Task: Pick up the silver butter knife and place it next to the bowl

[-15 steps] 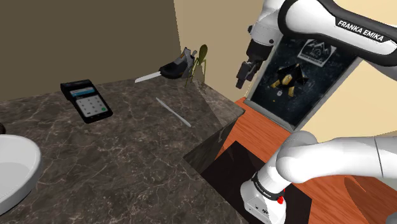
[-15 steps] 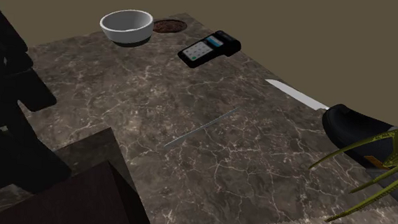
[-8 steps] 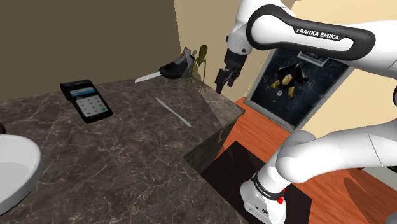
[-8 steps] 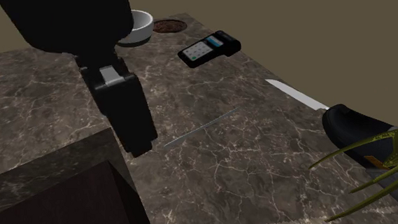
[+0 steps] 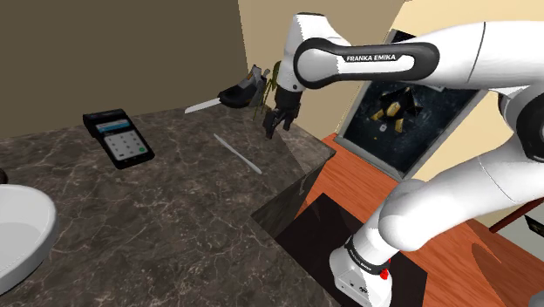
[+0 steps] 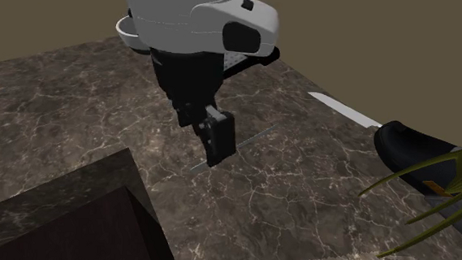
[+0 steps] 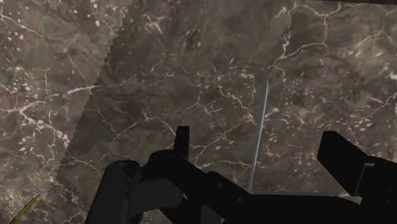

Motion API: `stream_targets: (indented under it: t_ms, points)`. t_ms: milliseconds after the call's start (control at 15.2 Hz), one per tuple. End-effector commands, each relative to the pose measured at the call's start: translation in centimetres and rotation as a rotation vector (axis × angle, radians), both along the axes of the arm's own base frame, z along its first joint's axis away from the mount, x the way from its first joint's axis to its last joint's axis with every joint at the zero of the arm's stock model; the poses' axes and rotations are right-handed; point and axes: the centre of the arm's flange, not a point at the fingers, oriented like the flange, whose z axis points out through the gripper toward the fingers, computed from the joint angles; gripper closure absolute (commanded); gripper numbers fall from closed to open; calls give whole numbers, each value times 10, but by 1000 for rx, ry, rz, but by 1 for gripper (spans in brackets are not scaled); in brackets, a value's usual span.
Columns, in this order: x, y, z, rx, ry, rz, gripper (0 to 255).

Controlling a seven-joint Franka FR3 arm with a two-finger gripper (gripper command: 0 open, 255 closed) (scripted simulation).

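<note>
The counter [image 5: 174, 201] is dark brown marble veined in white, smooth with a soft sheen. The butter knife [image 5: 238, 153] looks like dull pale-grey metal, and the bowl [image 5: 17, 231] is smooth and glossy white. The claw [image 5: 272, 128] is matt black, the floor [image 5: 366, 185] reddish wood.

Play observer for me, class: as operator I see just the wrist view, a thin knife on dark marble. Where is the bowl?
Observer: The white bowl sits at the shoulder view's lower left edge, far along the counter from the butter knife.
Operator: Anything between them?
Observer: A black keypad lies off to one side, nearer the wall.
Operator: Other blades?
Observer: A larger black-handled knife lies by the wall corner.
</note>
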Motion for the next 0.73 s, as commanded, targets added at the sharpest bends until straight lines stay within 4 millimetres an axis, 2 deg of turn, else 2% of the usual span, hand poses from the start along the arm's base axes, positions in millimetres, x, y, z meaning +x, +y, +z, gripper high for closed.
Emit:
stream_targets:
  t_ms: [0,528,660]
  points:
    - [19,8,-16,10,1,-4,0]
    - [91,33,-89,47,16,-18,0]
    - [95,35,-98,50,17,-19,0]
